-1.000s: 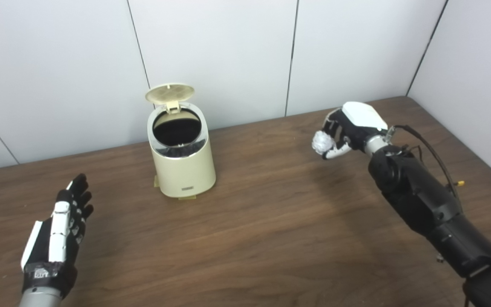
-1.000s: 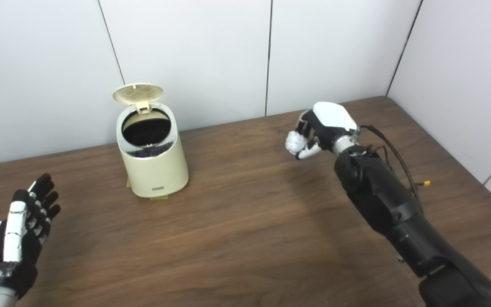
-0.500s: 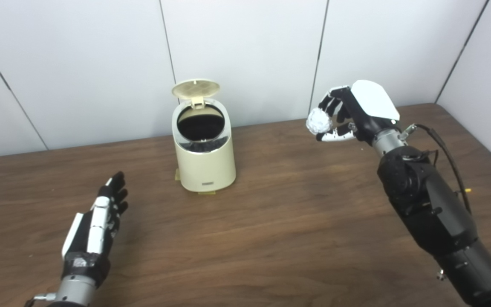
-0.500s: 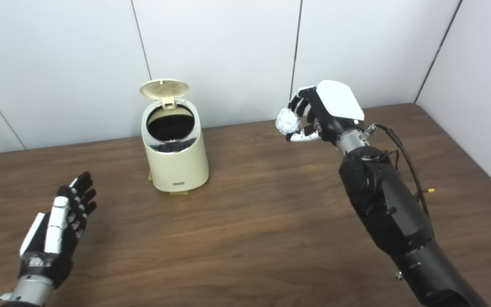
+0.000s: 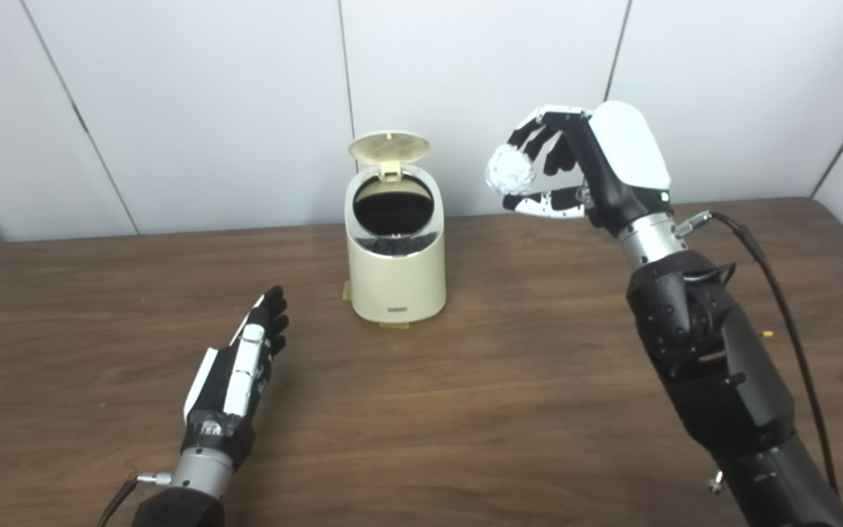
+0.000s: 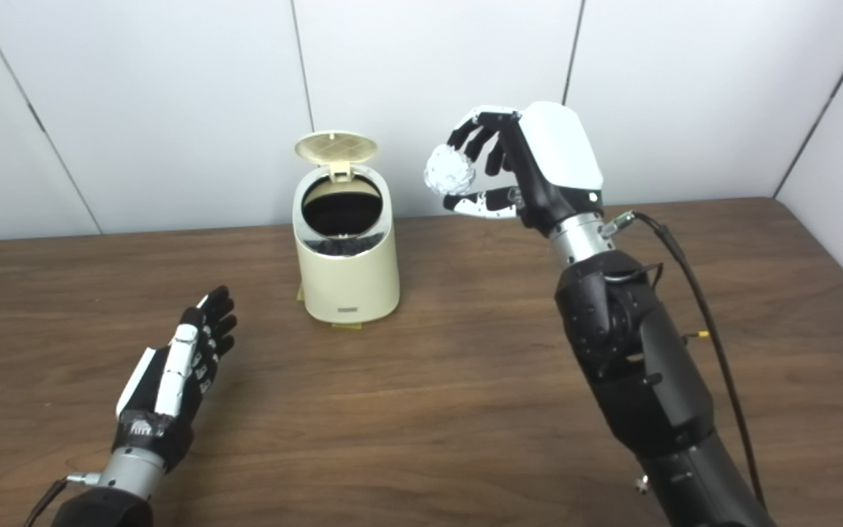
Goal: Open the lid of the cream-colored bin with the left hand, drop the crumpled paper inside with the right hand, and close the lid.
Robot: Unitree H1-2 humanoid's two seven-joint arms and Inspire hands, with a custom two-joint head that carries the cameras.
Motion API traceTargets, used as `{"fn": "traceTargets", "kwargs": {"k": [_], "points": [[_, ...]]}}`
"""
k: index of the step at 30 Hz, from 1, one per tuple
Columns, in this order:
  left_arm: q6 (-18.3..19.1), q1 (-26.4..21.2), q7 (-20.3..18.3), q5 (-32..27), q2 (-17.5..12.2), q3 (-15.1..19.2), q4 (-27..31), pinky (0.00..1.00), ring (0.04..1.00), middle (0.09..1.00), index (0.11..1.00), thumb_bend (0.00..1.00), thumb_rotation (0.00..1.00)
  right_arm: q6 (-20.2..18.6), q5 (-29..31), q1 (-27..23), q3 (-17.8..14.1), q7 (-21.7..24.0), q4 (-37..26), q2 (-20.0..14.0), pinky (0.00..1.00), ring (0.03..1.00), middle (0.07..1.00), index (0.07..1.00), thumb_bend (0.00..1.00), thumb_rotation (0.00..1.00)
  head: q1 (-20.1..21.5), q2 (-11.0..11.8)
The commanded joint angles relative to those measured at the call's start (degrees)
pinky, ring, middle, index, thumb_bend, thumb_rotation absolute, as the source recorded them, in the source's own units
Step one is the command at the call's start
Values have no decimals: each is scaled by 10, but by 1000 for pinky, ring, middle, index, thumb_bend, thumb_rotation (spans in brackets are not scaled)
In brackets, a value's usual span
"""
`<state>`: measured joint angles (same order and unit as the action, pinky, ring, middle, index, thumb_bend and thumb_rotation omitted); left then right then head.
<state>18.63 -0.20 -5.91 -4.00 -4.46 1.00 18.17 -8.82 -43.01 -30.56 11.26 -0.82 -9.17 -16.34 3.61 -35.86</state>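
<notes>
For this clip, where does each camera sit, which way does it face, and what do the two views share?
Left eye view: on the head, looking forward and down at the table; shows the left hand, open, and the right hand with its forearm.
Right eye view: beside it, set slightly to the right, facing the same way; the same arms enter from the bottom edge.
Shared: the cream-colored bin with its lid up, and the crumpled paper held in the right hand.

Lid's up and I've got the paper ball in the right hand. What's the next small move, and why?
Probably carry the right hand leftward until the crumpled white paper ball hangs over the mouth of the cream-colored bin, then release. The ball is held up beside the bin, off to its right, not above the opening. The round hinged lid stands upright, and the left hand lies open, clear of the bin.
</notes>
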Motion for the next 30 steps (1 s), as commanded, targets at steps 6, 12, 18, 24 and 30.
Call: {"fn": "traceTargets", "kwargs": {"k": [6, 12, 18, 24, 30], "points": [[-39, -8, 8, 2, 9, -5, 0, 1000, 984, 984, 1000, 537, 965, 62, 2, -75, 11, -40, 54, 36, 345, 381, 512, 536, 511, 0, -8, 4], [-41, -6, 12, 7, 10, -6, 3, 1000, 985, 982, 1000, 540, 977, 74, 6, -90, 15, -51, 100, 65, 345, 372, 506, 550, 508, 0, -13, 6], [-40, -6, 15, 11, 12, -9, 3, 1000, 983, 985, 1000, 561, 981, 72, -8, -109, 25, -76, 150, 96, 321, 386, 510, 543, 501, 0, -14, 9], [-42, -8, 18, 10, 15, -11, 0, 998, 990, 991, 1000, 554, 974, 64, -23, -123, 33, -91, 184, 108, 296, 393, 508, 548, 490, 0, -14, 11], [-44, -8, 22, 16, 16, -14, 0, 984, 981, 984, 1000, 557, 961, 73, -26, -129, 38, -110, 208, 113, 294, 391, 507, 550, 490, 0, -14, 11]]}}
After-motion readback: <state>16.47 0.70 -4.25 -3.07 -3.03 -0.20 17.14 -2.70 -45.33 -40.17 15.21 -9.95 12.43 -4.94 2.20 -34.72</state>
